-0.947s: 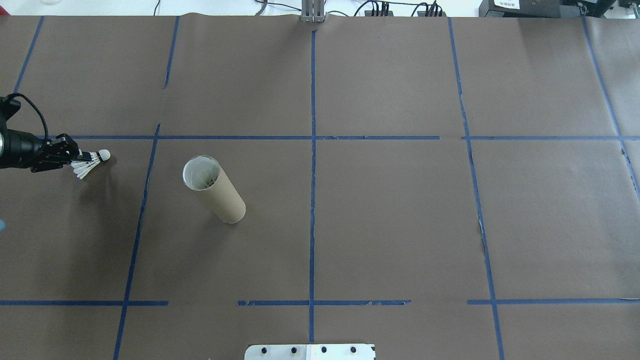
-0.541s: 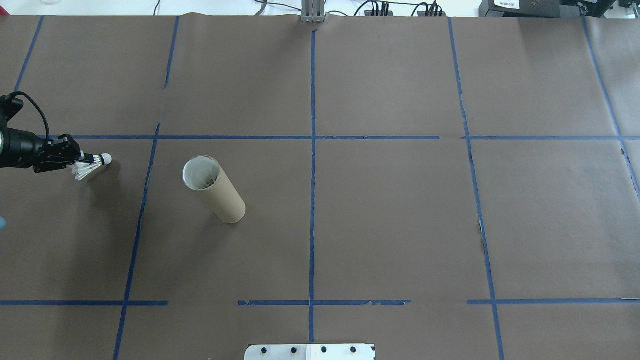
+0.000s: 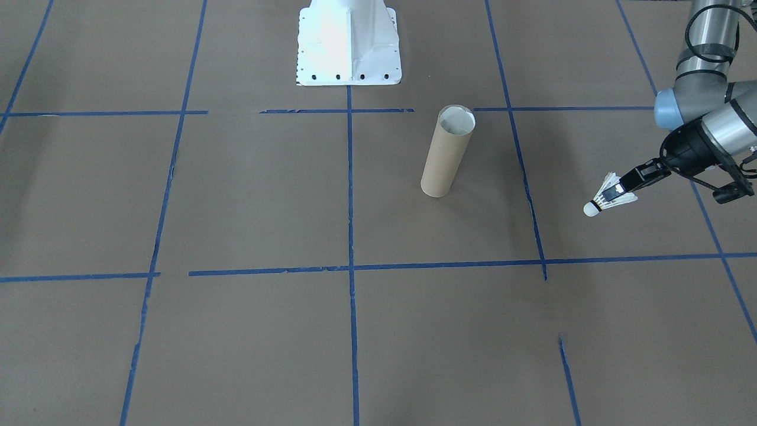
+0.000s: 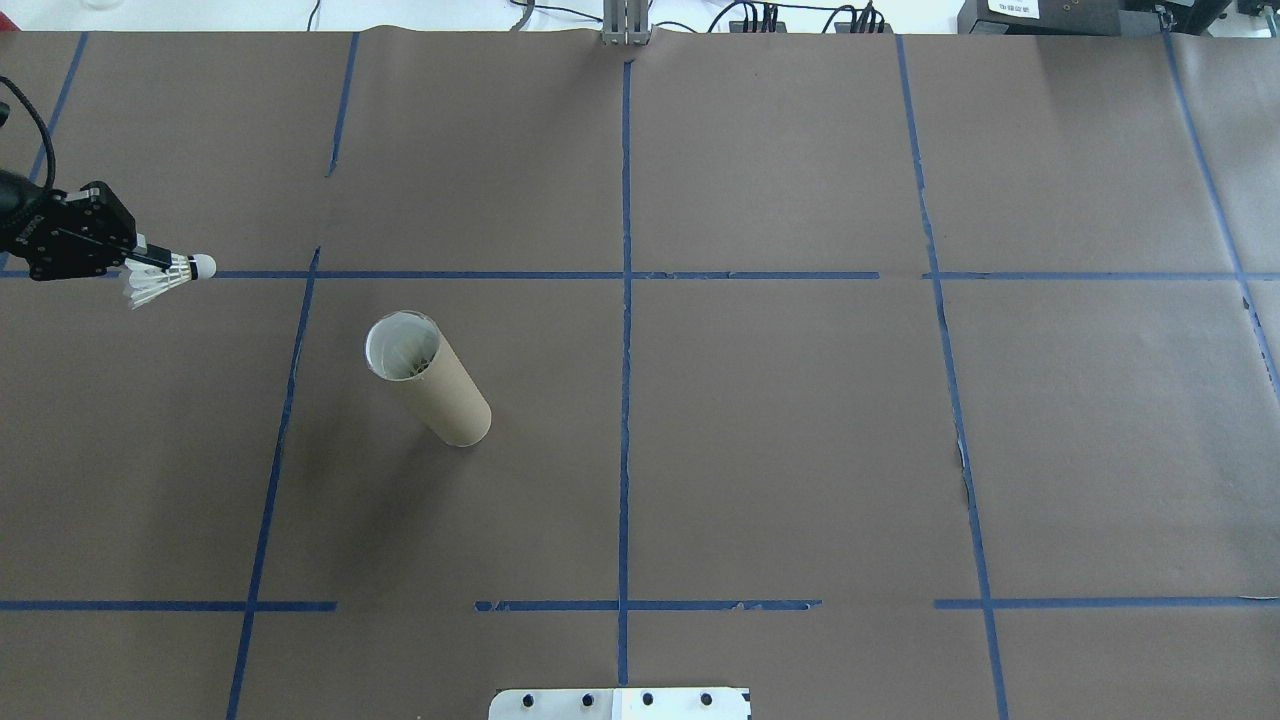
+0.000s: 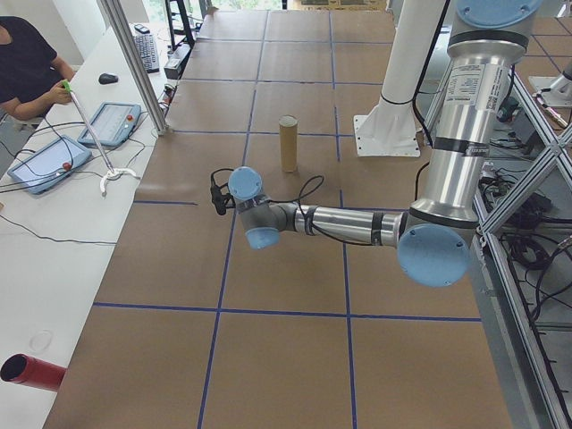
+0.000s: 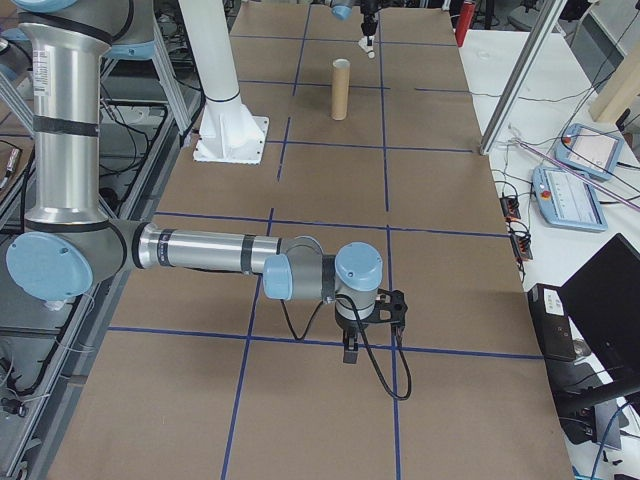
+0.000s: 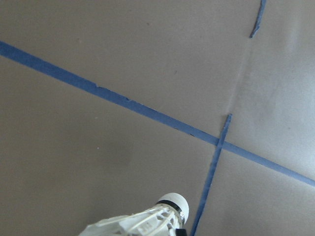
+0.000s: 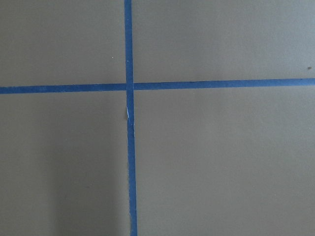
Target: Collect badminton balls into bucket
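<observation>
Shuttlecock pinched in left end effector, lifted off the bench, cork tip leading, well apart from the upright cardboard bucket (feathers visible inside). Carry and drop remain. Right end effector: empty.

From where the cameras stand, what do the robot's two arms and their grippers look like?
Both arms are silver metal tubes with pale blue caps at the joints. The left arm ends in a black left gripper with slim fingers and a looping black cable. The right arm has a black-banded wrist, a black right gripper and a trailing black cable.
</observation>
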Controlling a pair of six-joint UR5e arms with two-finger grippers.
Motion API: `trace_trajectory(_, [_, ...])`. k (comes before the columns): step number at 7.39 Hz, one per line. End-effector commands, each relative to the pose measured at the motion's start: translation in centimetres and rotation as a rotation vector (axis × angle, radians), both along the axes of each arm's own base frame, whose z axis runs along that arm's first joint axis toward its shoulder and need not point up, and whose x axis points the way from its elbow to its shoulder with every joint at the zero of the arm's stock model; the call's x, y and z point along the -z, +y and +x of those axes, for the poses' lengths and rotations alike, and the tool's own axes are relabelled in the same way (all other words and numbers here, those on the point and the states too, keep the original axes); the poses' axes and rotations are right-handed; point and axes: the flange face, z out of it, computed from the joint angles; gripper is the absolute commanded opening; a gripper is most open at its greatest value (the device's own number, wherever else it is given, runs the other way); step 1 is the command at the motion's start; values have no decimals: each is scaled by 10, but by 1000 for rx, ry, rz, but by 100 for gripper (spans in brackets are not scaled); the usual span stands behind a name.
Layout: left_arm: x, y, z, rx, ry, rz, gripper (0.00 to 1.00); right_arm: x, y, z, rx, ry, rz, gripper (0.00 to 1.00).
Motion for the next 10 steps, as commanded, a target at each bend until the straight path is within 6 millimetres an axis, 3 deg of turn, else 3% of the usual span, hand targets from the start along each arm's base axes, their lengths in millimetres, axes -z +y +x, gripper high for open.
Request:
trace_trajectory(1, [100, 20, -12, -21, 31, 60, 0, 0, 0, 0, 0, 0, 0, 100])
trace_trajectory(2, [127, 34, -17, -27, 50, 150, 0, 0, 0, 0, 0, 0, 0, 100])
trace_trajectory(4, [143, 41, -22, -42, 42, 320, 0, 0, 0, 0, 0, 0, 0, 100])
trace_trajectory(7, [139, 25, -19, -28, -86, 616, 0, 0, 0, 0, 0, 0, 0, 100])
trace_trajectory(8, [152, 13, -16, -44, -119, 648, 0, 0, 0, 0, 0, 0, 0, 100])
trace_trajectory(9, [178, -4, -11, -37, -166, 652, 0, 0, 0, 0, 0, 0, 0, 100])
trace_trajectory(10, [201, -6, -11, -25, -219, 648, 0, 0, 0, 0, 0, 0, 0, 100])
